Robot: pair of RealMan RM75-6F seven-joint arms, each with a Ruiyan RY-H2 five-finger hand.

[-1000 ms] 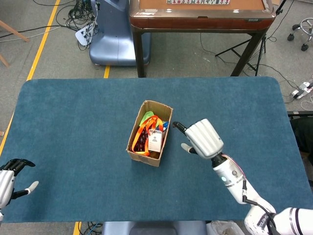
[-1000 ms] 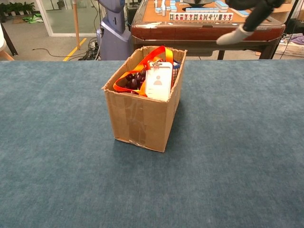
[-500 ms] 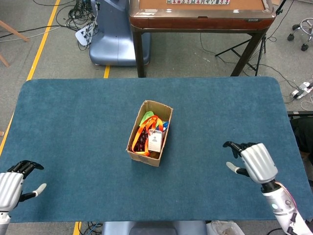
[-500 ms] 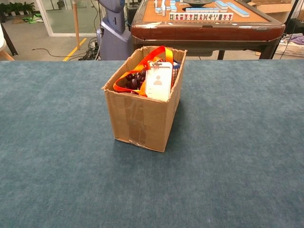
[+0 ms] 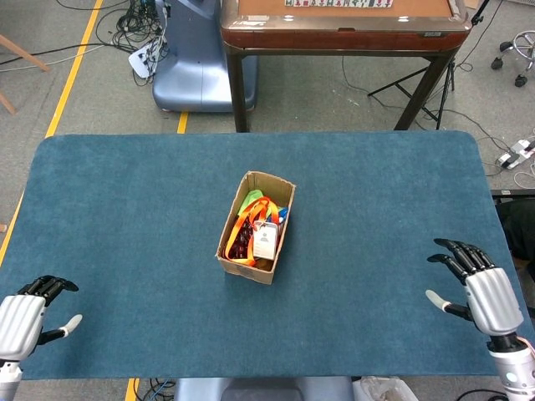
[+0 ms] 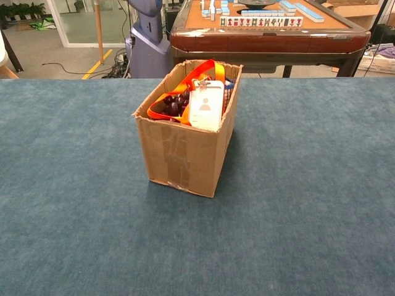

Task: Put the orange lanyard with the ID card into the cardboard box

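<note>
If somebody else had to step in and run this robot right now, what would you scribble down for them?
Left hand: open, holds nothing, at the table's near left corner.
Right hand: open, holds nothing, near the right edge.
Orange lanyard and ID card: in the cardboard box at mid-table, card propped against the rim.
Done: lanyard is in the box.
Left: apparently nothing; perhaps check the card sits securely.

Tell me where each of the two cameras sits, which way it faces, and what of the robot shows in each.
Head view: high up, looking steeply down on the blue table; the left hand and right hand show at the near corners, fingers spread, holding nothing.
Chest view: low, near table height, looking forward across the table at the cardboard box; no part of the robot shows.
Shared: the box holding the orange lanyard and ID card, plus the mahjong table behind.
</note>
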